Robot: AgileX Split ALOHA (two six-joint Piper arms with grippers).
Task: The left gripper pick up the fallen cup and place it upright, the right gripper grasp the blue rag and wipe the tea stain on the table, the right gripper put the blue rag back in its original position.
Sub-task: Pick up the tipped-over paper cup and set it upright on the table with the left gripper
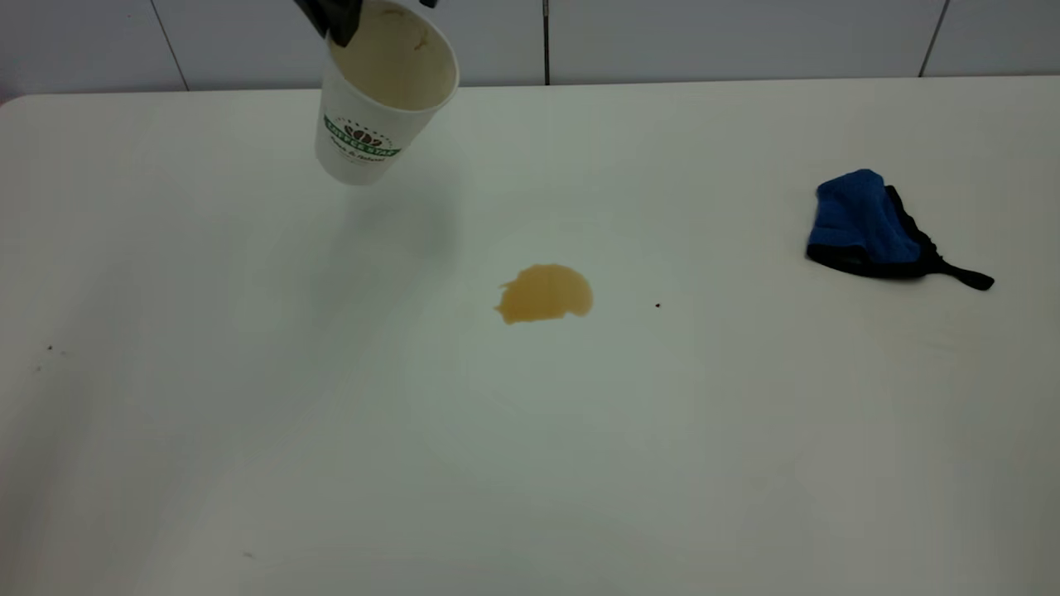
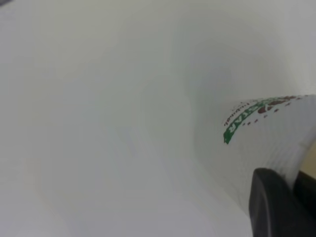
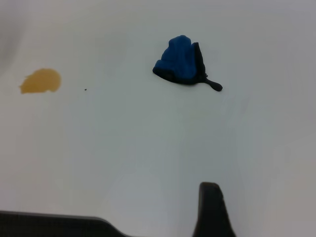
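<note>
My left gripper (image 1: 339, 21) is shut on the rim of the cup (image 1: 381, 99) and holds it tilted, mouth up, above the far left of the table (image 1: 530, 463). The cup is white with a green band and a tan-stained inside. In the left wrist view the dark fingers (image 2: 271, 202) pinch the cup wall (image 2: 266, 133). The tea stain (image 1: 545, 293) is an amber puddle at the table's middle. The blue rag (image 1: 869, 225) lies bunched at the right, its strap tail pointing right. My right gripper (image 3: 261, 217) hangs open well back from the rag (image 3: 180, 61) and the stain (image 3: 41, 81); both fingers show.
A tiny dark speck (image 1: 657, 305) lies right of the stain. A tiled wall (image 1: 704, 37) runs behind the table's far edge. The cup's shadow falls on the table between the cup and the stain.
</note>
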